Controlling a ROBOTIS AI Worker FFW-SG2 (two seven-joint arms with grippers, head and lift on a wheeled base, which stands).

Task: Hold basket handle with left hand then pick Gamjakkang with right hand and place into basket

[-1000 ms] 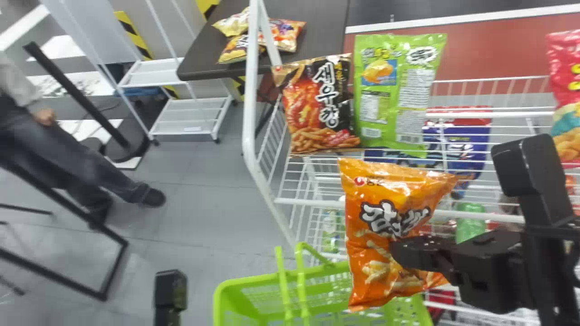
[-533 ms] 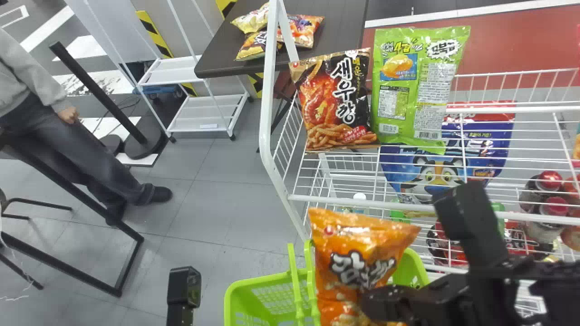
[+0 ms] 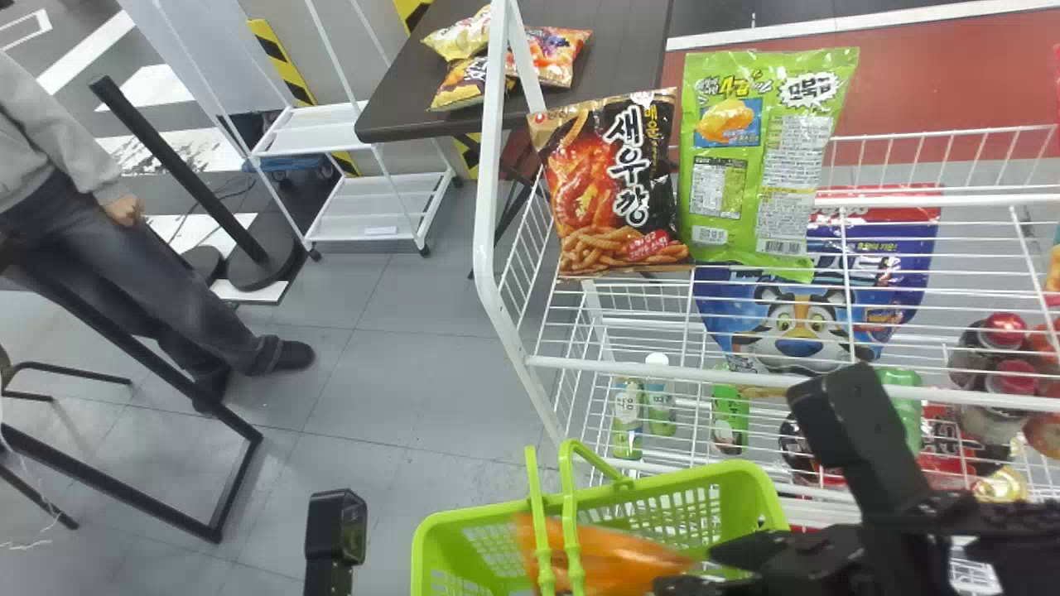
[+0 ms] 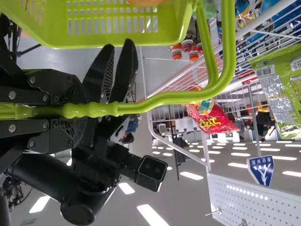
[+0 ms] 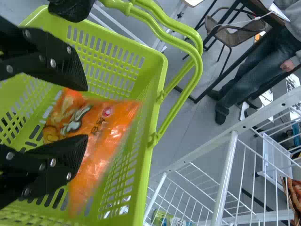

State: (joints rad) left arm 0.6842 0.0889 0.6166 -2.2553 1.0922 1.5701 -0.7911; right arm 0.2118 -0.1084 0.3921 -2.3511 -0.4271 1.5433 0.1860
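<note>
Lying or falling, I cannot say which, the Gamjakkang bag (image 5: 101, 132) shows as an orange smear inside the green basket (image 3: 745, 472). It is within the basket's walls, and I cannot make out whether it touches the bottom. I judge it light, puffed with air and a little slippery, its film soft but its snacks brittle. Should it need lifting again, a gentle pinch near a sealed edge would spare them better than a squeeze across the middle. The glossy film looks creased and bright where light catches it.

My right tool (image 5: 87, 113) is released, its flat black fingers apart over the basket, one on either side of part of the bag. My left tool (image 4: 79, 110) is clenched on the handle (image 4: 229, 61), two smooth plastic bars side by side, rounded at the bend. The basket is stiff, slotted plastic with a rolled rim and rounded corners.

Beyond its rim stands a white wire rack (image 3: 487, 207), holding a dark snack bag (image 3: 613, 190) and a green bag (image 3: 758, 157). Backing the right tool out should be next; its fingers could snag the rim.
</note>
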